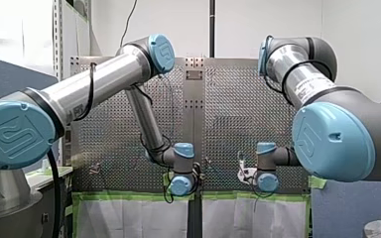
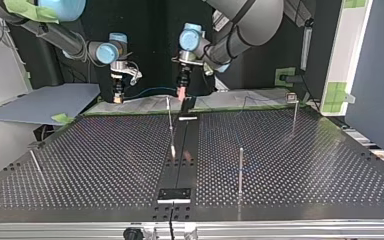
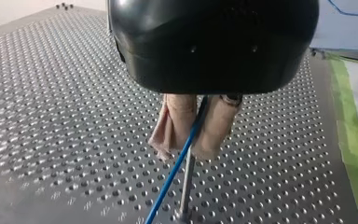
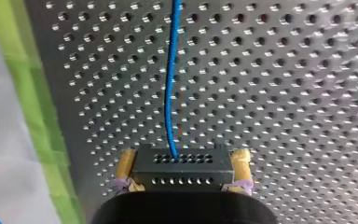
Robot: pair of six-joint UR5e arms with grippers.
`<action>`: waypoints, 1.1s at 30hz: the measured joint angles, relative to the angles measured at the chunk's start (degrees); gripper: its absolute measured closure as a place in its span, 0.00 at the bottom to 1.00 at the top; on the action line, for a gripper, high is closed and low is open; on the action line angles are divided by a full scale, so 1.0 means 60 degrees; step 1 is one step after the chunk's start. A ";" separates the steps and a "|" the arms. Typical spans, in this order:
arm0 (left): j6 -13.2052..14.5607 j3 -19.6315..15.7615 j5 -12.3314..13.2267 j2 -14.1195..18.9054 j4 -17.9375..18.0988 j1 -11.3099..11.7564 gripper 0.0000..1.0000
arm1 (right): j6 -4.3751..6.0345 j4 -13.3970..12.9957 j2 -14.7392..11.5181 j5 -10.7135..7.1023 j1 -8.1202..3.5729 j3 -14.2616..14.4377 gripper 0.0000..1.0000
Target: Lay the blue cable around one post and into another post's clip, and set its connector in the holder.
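Note:
In the right wrist view, my right gripper is shut on a black connector with rows of small holes, held between its yellow pads. The blue cable runs out of the connector and on over the perforated plate. My left gripper is shut on the blue cable between beige pads, just above a thin metal post. In the top view both grippers hang at the table's far edge, my right gripper at the left, my left gripper near the middle, with the cable sagging between them.
Thin upright posts stand on the perforated table: one near the middle, one at the front right, one at the far right. A black block sits at the near middle. Green tape edges the plate.

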 joint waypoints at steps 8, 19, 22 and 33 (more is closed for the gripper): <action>0.0163 0.0323 -0.0150 -0.0004 -0.0270 -0.0099 0.78 | -0.0093 0.0141 0.0230 -0.0027 -0.0059 -0.0364 0.97; 0.0104 0.0567 -0.0306 -0.0005 -0.0463 0.0046 0.78 | -0.0229 0.0391 0.0241 -0.0097 -0.0165 -0.0744 0.97; 0.0091 0.0664 -0.0293 -0.0005 -0.0547 0.0090 0.78 | -0.0358 0.0488 0.0240 -0.0098 -0.0173 -0.0829 0.97; -0.0397 0.0775 -0.0153 -0.0071 -0.0593 0.0235 0.78 | -0.0644 0.0643 0.0240 -0.0077 -0.0189 -0.0916 0.97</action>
